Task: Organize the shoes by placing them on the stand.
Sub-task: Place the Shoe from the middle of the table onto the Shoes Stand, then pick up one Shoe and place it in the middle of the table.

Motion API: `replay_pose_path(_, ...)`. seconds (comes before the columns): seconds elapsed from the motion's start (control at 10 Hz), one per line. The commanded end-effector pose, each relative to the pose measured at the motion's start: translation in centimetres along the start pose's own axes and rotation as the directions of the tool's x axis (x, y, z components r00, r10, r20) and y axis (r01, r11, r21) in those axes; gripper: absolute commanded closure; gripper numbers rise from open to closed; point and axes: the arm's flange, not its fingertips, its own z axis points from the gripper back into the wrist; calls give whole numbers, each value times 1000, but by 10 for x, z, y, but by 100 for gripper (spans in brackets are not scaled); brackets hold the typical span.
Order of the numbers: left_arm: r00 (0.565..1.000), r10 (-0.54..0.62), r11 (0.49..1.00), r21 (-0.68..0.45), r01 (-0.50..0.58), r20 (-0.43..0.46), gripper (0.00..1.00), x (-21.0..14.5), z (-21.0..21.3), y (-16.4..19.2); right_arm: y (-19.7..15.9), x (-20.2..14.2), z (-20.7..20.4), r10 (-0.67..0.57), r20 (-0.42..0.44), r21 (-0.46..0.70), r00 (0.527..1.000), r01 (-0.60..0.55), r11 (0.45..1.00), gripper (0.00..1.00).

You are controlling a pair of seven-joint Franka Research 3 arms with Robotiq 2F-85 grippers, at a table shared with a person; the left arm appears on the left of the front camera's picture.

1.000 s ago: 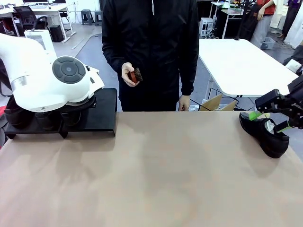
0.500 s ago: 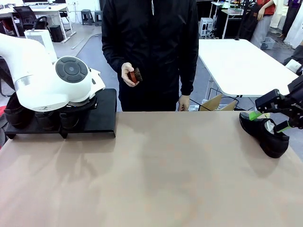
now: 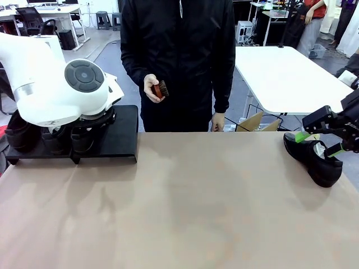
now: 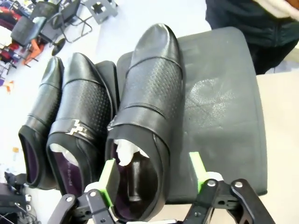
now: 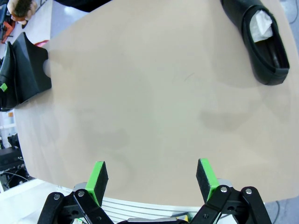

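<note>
Three glossy black shoes stand side by side on the black stand [image 4: 219, 116]. My left gripper [image 4: 152, 175] is open just above the heel of the rightmost shoe [image 4: 149, 93]. One green pad sits at the shoe's inner rim and the other stands clear of its outer side. In the front view the left arm covers most of the stand [image 3: 126, 134] at the table's far left. A fourth shoe [image 3: 314, 159] lies on the table at the far right. My right gripper [image 3: 320, 143] hovers open by it. The right wrist view shows that shoe [image 5: 261, 42] well ahead of the open right gripper [image 5: 152, 179].
A person in a black jacket stands at the far side, holding a small reddish-brown brush [image 3: 161, 88] in one hand. A cardboard box [image 3: 255, 122] sits beyond the table's far edge. The tan table [image 3: 196, 202] is bare between the stand and the right shoe.
My left gripper has opened and let go of the rightmost shoe on the stand, and the left arm has risen slightly. The right arm and the person have not moved.
</note>
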Motion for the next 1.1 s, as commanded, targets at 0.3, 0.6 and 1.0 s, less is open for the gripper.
replay_pose_path(0.3, 1000, -19, 1000, -7, 19, -15, 11, -4, -10, -1, 0, 1, 0, 4, -1, 11, 1000, -4, 1000, 0)
replay_pose_path(0.6, 1000, -7, 1000, -14, 6, -28, 11, -7, -11, -4, 0, 1, 0, 4, -1, 11, 1000, -4, 1000, 0)
replay_pose_path(1.0, 1000, -4, 1000, 14, 4, -8, 11, -5, 127, -78, 0, 1, 0, 4, -1, 11, 1000, -4, 1000, 0)
